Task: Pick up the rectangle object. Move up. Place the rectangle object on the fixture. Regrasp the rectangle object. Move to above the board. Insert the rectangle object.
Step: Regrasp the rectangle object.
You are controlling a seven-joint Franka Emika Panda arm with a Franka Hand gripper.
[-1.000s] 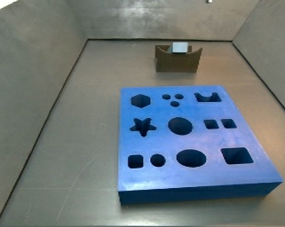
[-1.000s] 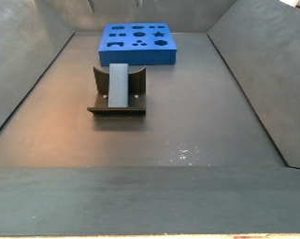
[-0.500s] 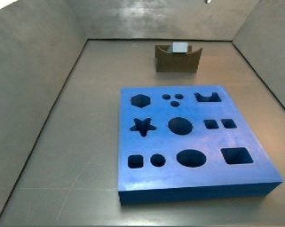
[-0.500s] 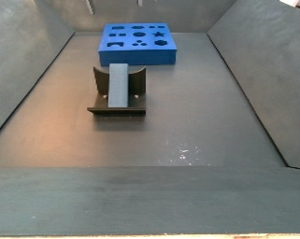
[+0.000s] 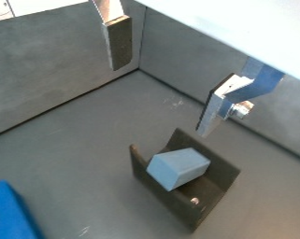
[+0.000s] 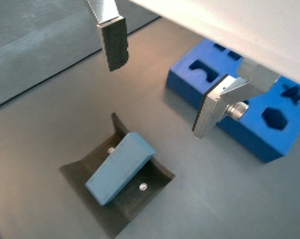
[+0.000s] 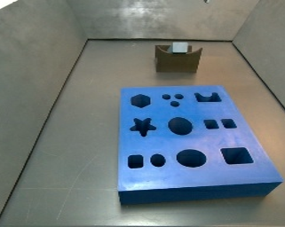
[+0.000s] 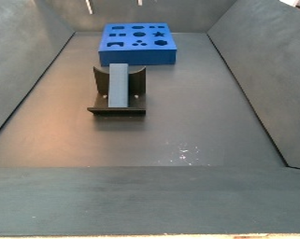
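End effector (image 6: 159,75) wide open, empty, above rectangle object (image 6: 120,169) resting in fixture (image 6: 83,173).

A: How's the light in both side views?

B: Even and soft, coming from above. The floor (image 8: 178,131) carries a broad pale sheen, with a few small white marks near the front edge. The board (image 7: 190,136) is vividly lit and its cut-outs read as solid black.

A: Shadows?

B: Faint. The fixture (image 8: 117,93) throws only a thin dark edge at its base.

A: And in both wrist views?

B: Dimmer and greyer. The tool (image 6: 164,79) hangs above the fixture, and its fingers (image 5: 119,42) look slightly soft, while the rectangle object (image 6: 120,168) is fairly sharp. A washed-out white area fills one corner in each.

A: Any distortion?

B: The wall lines lean noticeably near the edges.
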